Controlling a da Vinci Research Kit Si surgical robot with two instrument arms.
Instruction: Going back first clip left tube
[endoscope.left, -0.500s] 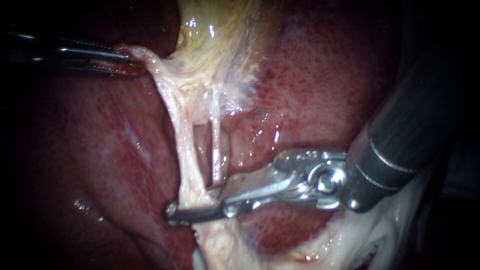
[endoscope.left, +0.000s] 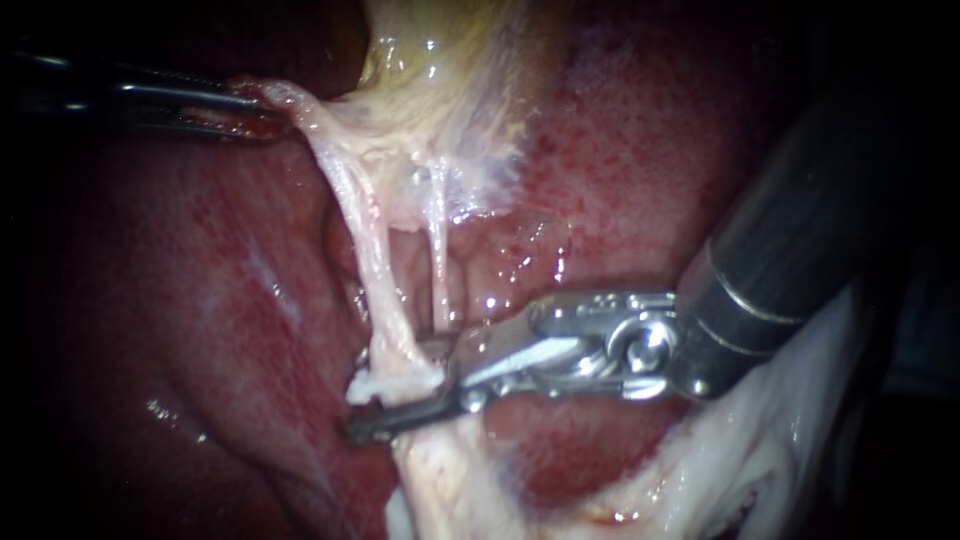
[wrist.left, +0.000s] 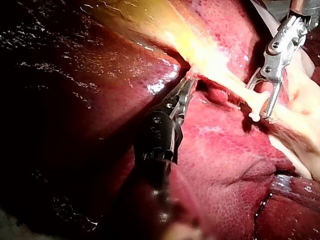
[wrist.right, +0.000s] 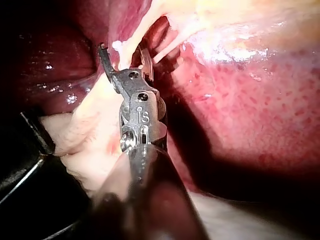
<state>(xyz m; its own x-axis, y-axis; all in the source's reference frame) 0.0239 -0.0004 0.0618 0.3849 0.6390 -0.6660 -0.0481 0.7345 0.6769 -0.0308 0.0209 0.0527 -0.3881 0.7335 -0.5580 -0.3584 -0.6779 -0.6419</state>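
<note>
Endoscope view, from its left side: my left instrument (endoscope.left: 262, 112) has its jaws closed on a flap of pale tissue (endoscope.left: 300, 115) just under the yellowish gallbladder (endoscope.left: 440, 60), pulling it taut toward the left. From that flap the left tube (endoscope.left: 370, 260) runs down and slightly rightward over the liver (endoscope.left: 200, 300), with the thinner right tube (endoscope.left: 438, 260) just beside it. The left tube's lower end sits between the jaws of my right instrument (endoscope.left: 400, 392). These jaws point leftward and stand moderately apart. A white clip lies across the tube just above the lower jaw, and I cannot tell whether the upper jaw touches it. The left wrist view shows the same fork astride the tube. I can make out the clip on the tube. The tube's long axis lies roughly crosswise to the jaws and it sits deep in their mouth, so I judge that backing off means drawing my right instrument, the nearer one, rightward along its own line until the tube slips free. Compared with half a second ago, the right instrument's joint has shifted left and a little up against the liver. The gap between its jaws looks wider, and the white clip on the tube has come into view between them.
</note>
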